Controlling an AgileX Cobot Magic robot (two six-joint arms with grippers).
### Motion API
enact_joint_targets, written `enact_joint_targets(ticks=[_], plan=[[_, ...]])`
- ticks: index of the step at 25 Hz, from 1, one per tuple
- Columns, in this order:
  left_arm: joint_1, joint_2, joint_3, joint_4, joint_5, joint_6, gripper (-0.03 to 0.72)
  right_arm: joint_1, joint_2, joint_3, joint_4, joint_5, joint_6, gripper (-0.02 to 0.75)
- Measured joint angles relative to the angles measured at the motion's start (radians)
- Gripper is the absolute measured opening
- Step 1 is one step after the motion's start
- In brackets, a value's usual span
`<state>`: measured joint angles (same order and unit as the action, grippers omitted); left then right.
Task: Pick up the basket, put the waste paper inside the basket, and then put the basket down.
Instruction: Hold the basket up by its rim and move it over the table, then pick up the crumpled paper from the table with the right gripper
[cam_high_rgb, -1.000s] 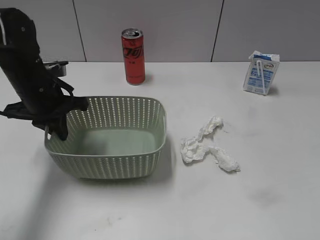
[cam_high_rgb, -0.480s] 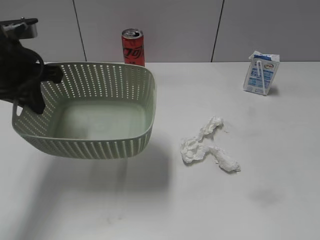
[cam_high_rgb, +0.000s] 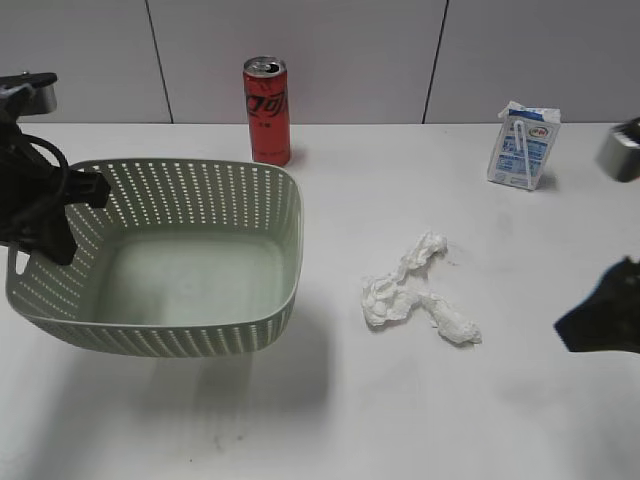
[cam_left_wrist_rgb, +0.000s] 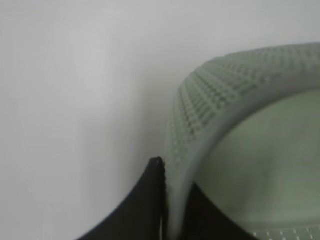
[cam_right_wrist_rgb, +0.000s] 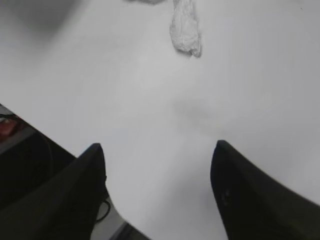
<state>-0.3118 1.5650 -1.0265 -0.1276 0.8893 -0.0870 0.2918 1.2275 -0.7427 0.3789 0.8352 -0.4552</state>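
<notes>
The pale sage-green basket (cam_high_rgb: 170, 260) hangs in the air at the left, tilted, above its shadow on the white table. My left gripper (cam_high_rgb: 55, 225) is shut on the basket's left rim; the left wrist view shows the rim (cam_left_wrist_rgb: 200, 115) pinched between the two black fingers (cam_left_wrist_rgb: 172, 200). The basket is empty. The waste paper (cam_high_rgb: 415, 295), crumpled white wads and twisted strips, lies on the table right of the basket. My right gripper (cam_high_rgb: 600, 320) is open and empty at the right edge, right of the paper. One wad (cam_right_wrist_rgb: 185, 30) shows ahead of its fingers (cam_right_wrist_rgb: 157, 150).
A red drink can (cam_high_rgb: 266, 112) stands at the back, behind the basket. A blue-and-white drink carton (cam_high_rgb: 523, 146) stands at the back right. The table's front edge (cam_right_wrist_rgb: 100, 200) shows in the right wrist view, by the left finger.
The left gripper has lifted the basket off the table, then moved it left and a little lower. The right gripper has come into view at the right edge. The paper has not moved.
</notes>
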Motion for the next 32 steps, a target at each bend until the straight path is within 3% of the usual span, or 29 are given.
enact_joint_targets(ticks=[5,10,16,18,19,21,23,28,32], plan=[[0.0,0.0,0.0,0.0,-0.003,0.0,0.0,0.204,0.326,-0.135,-0.225,-0.145,0.146,0.489],[0.0,0.0,0.0,0.008,-0.003,-0.001,0.0,0.224,0.568,-0.244,-0.293,-0.204,0.215,0.488],[0.0,0.0,0.0,0.009,-0.002,-0.002,0.0,0.224,0.71,-0.263,-0.301,-0.26,0.223,0.48],[0.0,0.0,0.0,0.009,-0.002,-0.002,0.0,0.224,0.719,-0.266,-0.301,-0.264,0.223,0.421],[0.0,0.0,0.0,0.009,-0.002,-0.002,0.0,0.224,0.719,-0.268,-0.301,-0.265,0.223,0.356],[0.0,0.0,0.0,0.009,-0.002,-0.002,0.0,0.224,0.719,-0.269,-0.302,-0.265,0.224,0.153],[0.0,0.0,0.0,0.009,-0.002,-0.002,0.0,0.224,0.709,-0.269,-0.302,-0.263,0.228,0.053],[0.0,0.0,0.0,0.009,-0.002,-0.002,0.0,0.242,0.547,-0.269,-0.298,-0.199,0.21,0.046],[0.0,0.0,0.0,0.009,-0.002,-0.002,0.0,0.349,0.372,-0.324,-0.296,-0.188,0.179,0.046]])
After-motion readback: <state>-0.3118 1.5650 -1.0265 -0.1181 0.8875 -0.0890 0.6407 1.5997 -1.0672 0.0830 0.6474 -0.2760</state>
